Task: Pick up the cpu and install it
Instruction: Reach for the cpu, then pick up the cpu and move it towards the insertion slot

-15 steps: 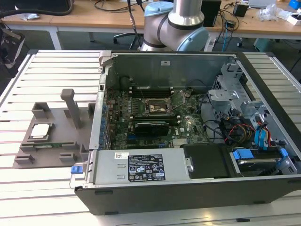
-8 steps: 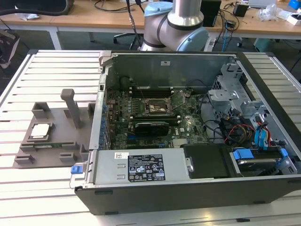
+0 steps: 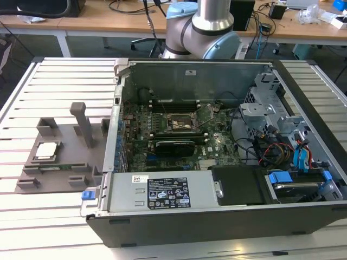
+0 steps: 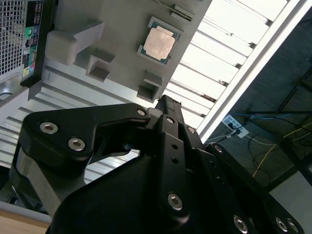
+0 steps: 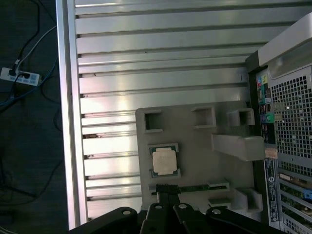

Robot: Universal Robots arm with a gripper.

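Observation:
The cpu point(image 3: 46, 150) is a small square chip with a silvery lid. It lies flat in a recess of the grey fixture plate point(image 3: 65, 168), at the exterior view's left of the open computer case. Both wrist views show the cpu point(image 4: 158, 41) point(image 5: 164, 161) from well above. My black gripper point(image 4: 165, 100) point(image 5: 165, 188) hangs high over the plate, apart from the chip. Its fingers are shut together and hold nothing. The dark metal-framed socket point(image 3: 183, 123) sits on the motherboard inside the case with its frame open.
The open computer case point(image 3: 217, 216) stands on a slatted metal table point(image 3: 54, 76). Its walls rise around the motherboard, with cables and drive bays at the exterior view's right. Grey posts point(image 3: 82, 122) stand up from the fixture plate. The arm's base point(image 3: 203, 27) is behind the case.

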